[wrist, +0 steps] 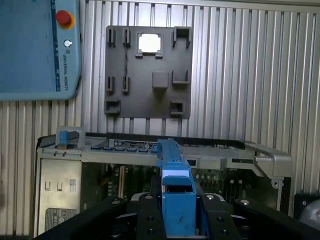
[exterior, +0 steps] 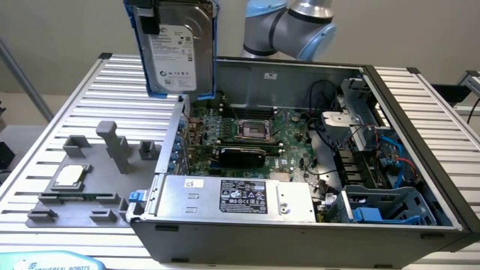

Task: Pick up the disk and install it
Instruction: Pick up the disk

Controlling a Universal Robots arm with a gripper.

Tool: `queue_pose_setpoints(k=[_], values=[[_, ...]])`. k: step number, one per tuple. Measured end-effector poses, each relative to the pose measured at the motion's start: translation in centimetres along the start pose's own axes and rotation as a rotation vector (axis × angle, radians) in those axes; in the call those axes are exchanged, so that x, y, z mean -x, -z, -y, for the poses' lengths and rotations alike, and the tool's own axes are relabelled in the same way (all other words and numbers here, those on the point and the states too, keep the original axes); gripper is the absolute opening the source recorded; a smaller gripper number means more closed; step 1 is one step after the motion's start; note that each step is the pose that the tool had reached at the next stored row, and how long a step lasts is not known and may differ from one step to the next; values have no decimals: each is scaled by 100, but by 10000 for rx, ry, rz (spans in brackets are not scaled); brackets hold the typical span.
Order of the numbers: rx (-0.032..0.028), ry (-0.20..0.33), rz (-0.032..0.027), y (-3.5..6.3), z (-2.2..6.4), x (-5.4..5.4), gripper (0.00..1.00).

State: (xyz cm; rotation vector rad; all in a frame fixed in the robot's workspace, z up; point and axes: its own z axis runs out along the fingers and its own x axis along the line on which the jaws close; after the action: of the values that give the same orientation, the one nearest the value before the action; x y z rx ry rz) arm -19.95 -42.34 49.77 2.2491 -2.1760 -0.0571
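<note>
The pincer (wrist: 178,210) pinched the disk (exterior: 176,48) by its blue frame. The disk hung upright at the upper left of the exterior view, above the open computer case (exterior: 300,244), apart from the grey holder plate (exterior: 78,207) on the table (exterior: 127,84).

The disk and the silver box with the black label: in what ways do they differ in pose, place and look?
The disk stands upright in the air, held by the claw; the box lies flat inside the case. The disk carries a white label, the box a black one. The disk sits in a blue frame; the box has no such frame. Both are rectangular and silver-grey.
</note>
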Motion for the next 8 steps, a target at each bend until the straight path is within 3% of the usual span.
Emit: queue_pose_setpoints(k=[8], values=[[7,0,2,23,359,-142,33]])
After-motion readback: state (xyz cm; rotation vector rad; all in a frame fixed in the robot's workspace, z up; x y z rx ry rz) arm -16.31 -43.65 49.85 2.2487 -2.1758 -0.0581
